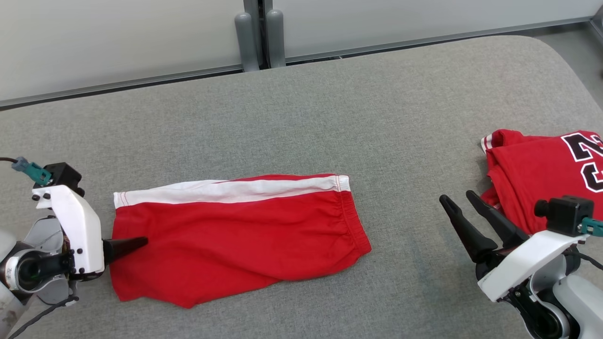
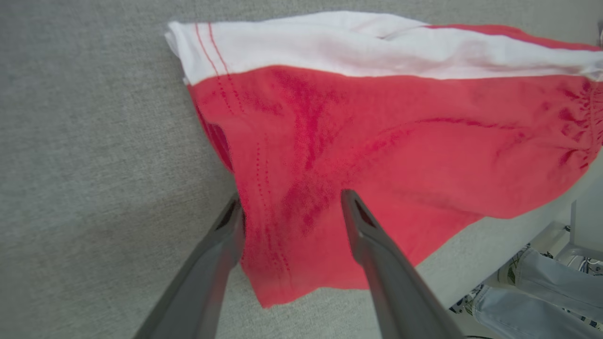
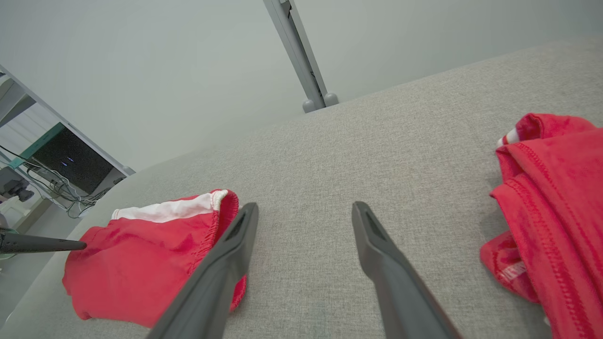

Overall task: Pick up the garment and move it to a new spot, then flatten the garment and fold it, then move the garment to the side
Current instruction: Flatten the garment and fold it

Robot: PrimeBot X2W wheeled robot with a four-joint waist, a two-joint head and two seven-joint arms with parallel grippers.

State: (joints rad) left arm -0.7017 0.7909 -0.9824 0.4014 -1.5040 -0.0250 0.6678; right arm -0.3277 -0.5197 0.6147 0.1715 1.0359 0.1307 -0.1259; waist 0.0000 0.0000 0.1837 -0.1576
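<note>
- Grey woven cloth covers the padded table point(image 1: 400, 141), which has a rounded far-right corner. A pale wall panel stands behind it.
- Red shorts point(image 1: 245, 240) with a white side stripe are the garment. They lie flat left of centre, folded in half, with the stripe along the far edge, the elastic waistband to the right and the leg hem to the left. A few soft wrinkles show, and the near edge is uneven.
- In the left wrist view the shorts point(image 2: 377, 150) have red stitching lines on the hem.
- In the right wrist view the shorts point(image 3: 141, 254) appear waistband-first at lower left.
- Red jersey point(image 1: 532, 169) with black-and-white numerals lies bunched at the table's right edge, well apart from the shorts. Its seam and white trim show in the right wrist view point(image 3: 556, 197).
- Left gripper point(image 1: 141, 242) sits low at the hem end of the shorts.
- In its own view the left gripper point(image 2: 293, 200) has its fingers spread wide, one at the hem edge and one over the red cloth. It is pinching nothing.
- Right gripper point(image 1: 456, 196) is over bare table between the shorts and the jersey, just beside the jersey. Its fingers are spread and empty point(image 3: 305, 207).
- Two grey posts point(image 1: 259, 37) stand at the far edge.
- Dark monitor point(image 3: 75, 162) sits off to the side.
- A person's leg in pale denim point(image 2: 541, 292) shows beyond the table edge.
</note>
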